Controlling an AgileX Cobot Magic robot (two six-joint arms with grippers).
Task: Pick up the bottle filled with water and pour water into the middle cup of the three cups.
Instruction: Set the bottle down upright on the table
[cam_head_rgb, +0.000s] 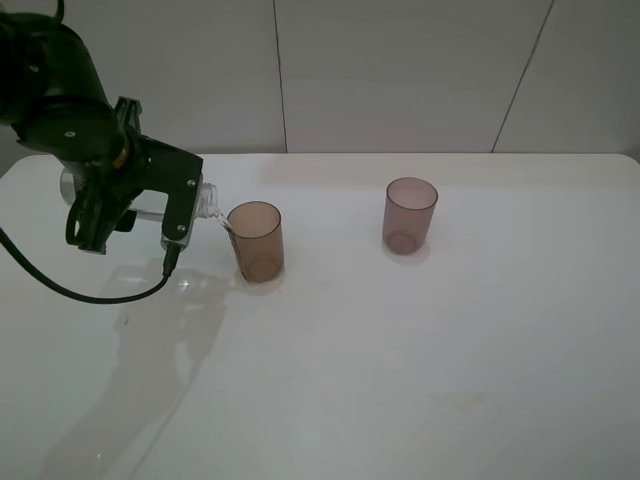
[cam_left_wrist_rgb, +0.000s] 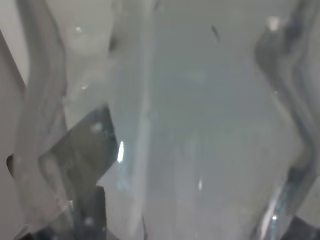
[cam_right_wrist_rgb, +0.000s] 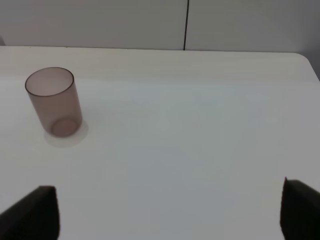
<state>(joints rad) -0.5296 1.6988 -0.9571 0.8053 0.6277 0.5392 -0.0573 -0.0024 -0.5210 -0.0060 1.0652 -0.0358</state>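
My left gripper (cam_head_rgb: 135, 212) is shut on the clear bottle (cam_head_rgb: 207, 198), holding it tipped on its side above the table. The capless neck points at the rim of the amber-brown middle cup (cam_head_rgb: 256, 241), almost touching it. A thin glint of water shows between neck and rim. In the left wrist view the clear bottle (cam_left_wrist_rgb: 200, 125) fills the picture. The mauve-purple cup (cam_head_rgb: 409, 215) stands upright to the right and also shows in the right wrist view (cam_right_wrist_rgb: 54, 101). The dark grey cup is not in view. My right gripper (cam_right_wrist_rgb: 172, 210) is open, high over bare table.
The white table (cam_head_rgb: 450, 350) runs to a wall at the back. The left arm's black cable (cam_head_rgb: 60, 285) hangs low over the table's left part. The arm's shadow lies on the table in front of the amber cup.
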